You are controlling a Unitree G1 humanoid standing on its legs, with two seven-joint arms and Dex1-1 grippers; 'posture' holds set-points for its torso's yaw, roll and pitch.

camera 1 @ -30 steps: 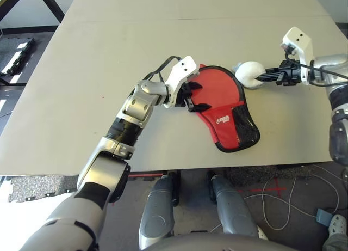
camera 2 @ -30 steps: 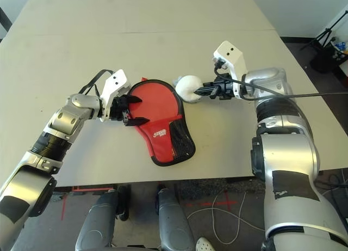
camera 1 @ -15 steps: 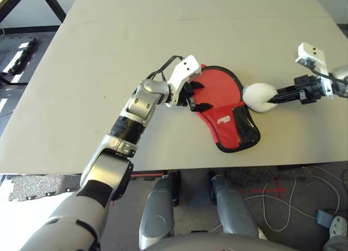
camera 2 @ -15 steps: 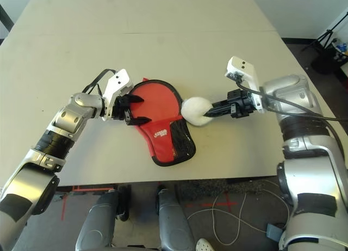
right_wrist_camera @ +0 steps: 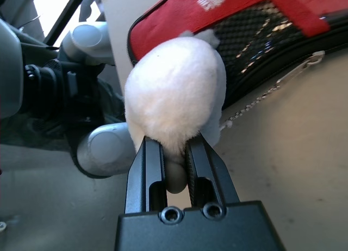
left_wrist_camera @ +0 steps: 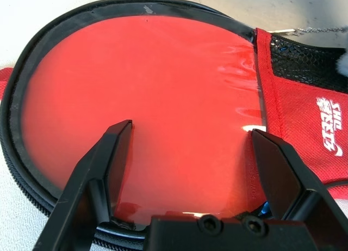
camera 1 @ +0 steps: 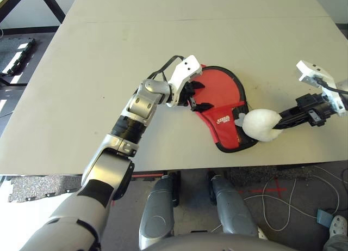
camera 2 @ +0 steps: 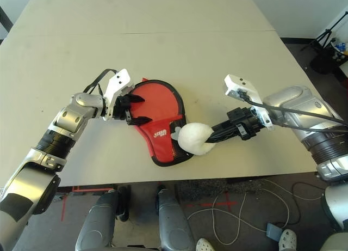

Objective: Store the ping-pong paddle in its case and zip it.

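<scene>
the paddle [left_wrist_camera: 141, 104] lies inside the case [camera 1: 231, 135] on the table [camera 1: 163, 55], red face showing thru the clear window. left gripper [camera 1: 194, 96] is spread wide over the paddle, holding nothing. right gripper [right_wrist_camera: 176, 153] is pinched tight on the white fluffy ball [camera 1: 262, 125], which hangs on a thin chain from the case near the handle end. what could go wrong: pull too hard & the chain may snap, or the case slides if the left gripper stops pressing it down.
</scene>
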